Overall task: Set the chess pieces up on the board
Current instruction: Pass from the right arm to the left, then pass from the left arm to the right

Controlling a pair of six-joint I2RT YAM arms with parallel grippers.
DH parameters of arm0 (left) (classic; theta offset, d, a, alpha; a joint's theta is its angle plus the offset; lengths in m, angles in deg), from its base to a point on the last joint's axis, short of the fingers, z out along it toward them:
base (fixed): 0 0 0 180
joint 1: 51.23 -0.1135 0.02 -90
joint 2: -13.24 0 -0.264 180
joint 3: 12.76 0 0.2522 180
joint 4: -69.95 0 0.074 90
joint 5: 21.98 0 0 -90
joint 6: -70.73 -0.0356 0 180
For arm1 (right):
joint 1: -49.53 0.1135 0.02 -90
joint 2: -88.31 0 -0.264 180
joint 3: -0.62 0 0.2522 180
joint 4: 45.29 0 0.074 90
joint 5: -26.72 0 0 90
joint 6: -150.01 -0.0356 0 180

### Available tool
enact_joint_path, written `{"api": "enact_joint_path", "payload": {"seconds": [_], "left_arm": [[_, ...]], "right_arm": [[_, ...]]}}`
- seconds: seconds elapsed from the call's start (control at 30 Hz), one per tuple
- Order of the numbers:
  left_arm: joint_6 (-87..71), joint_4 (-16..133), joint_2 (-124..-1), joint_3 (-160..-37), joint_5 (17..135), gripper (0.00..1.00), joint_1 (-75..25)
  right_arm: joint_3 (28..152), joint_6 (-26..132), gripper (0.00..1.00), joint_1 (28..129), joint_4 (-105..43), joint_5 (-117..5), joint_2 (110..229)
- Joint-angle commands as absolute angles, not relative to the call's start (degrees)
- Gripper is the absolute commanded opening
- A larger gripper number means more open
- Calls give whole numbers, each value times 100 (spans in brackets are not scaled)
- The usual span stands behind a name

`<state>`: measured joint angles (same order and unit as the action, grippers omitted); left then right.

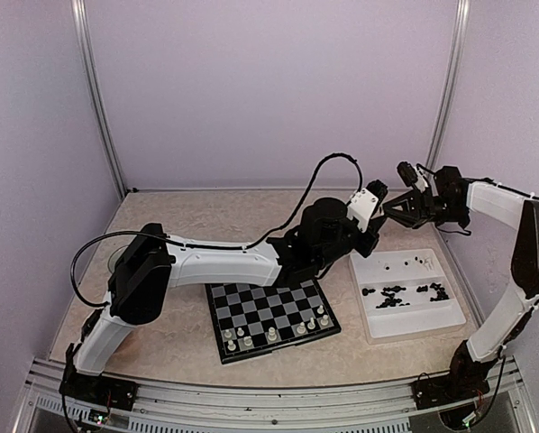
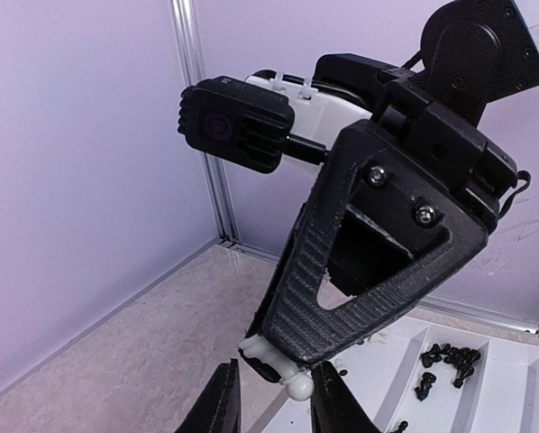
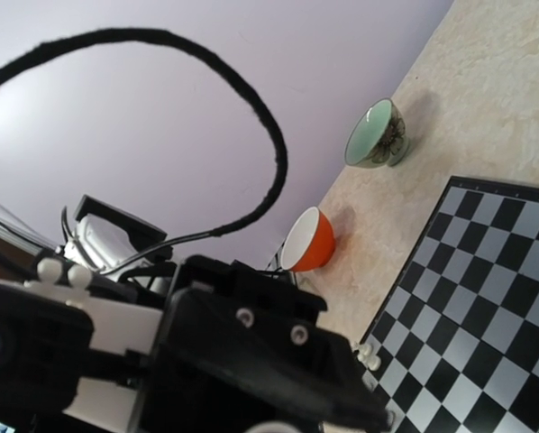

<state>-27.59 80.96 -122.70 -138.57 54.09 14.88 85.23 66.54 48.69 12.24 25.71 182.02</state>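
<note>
Two grippers meet in mid-air above the far left corner of the tray (image 1: pixel 414 320): left gripper (image 1: pixel 374 216) and right gripper (image 1: pixel 388 213).

Top view: the board (image 1: pixel 260 302) is laid between the arms. About seven white pieces (image 1: pixel 272 335) are stood along its near rows. Black pieces (image 1: pixel 394 294) are heaped in the tray.

Left wrist: one white piece (image 2: pixel 286 372) is pinched at the tip of the right gripper, whose jaws are nearly closed on it. The left gripper's fingers (image 2: pixel 223 406) are set on either side of that piece, narrowly apart. Whether contact is made cannot be told.

Right wrist: the camera's own fingers are not shown, as the view is largely blocked by the left arm's wrist. Part of the board, an orange cup (image 3: pixel 310 239) and a green bowl (image 3: pixel 376 135) are seen beyond.

Risk: the piece may be dropped onto the tray or table if it is released before the left jaws are fully closed. Being tiny, it may also be twisted or squeezed out by an off-centre pinch.
</note>
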Motion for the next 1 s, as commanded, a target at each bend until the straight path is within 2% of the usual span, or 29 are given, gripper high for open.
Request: {"api": "enact_joint_path", "payload": {"seconds": [0.0, 0.6, 0.8, 0.97], "left_arm": [[-2736, 8212, -12373, -14071, 5425, 24, 1504], [-2005, 8088, -11663, -13193, 5859, 12, 1290], [-1677, 7228, -11306, -12924, 6674, 10, 1109], [-1046, 6809, -10544, -12163, 7589, 10, 823]], "right_arm": [[8449, 6659, 20, 4936, 1149, 3318, 17977], [8716, 7106, 29, 4942, 1414, 2694, 18048], [9127, 8039, 33, 4918, 2252, 2050, 18133], [9070, 8738, 33, 4912, 2403, 1319, 18079]]}}
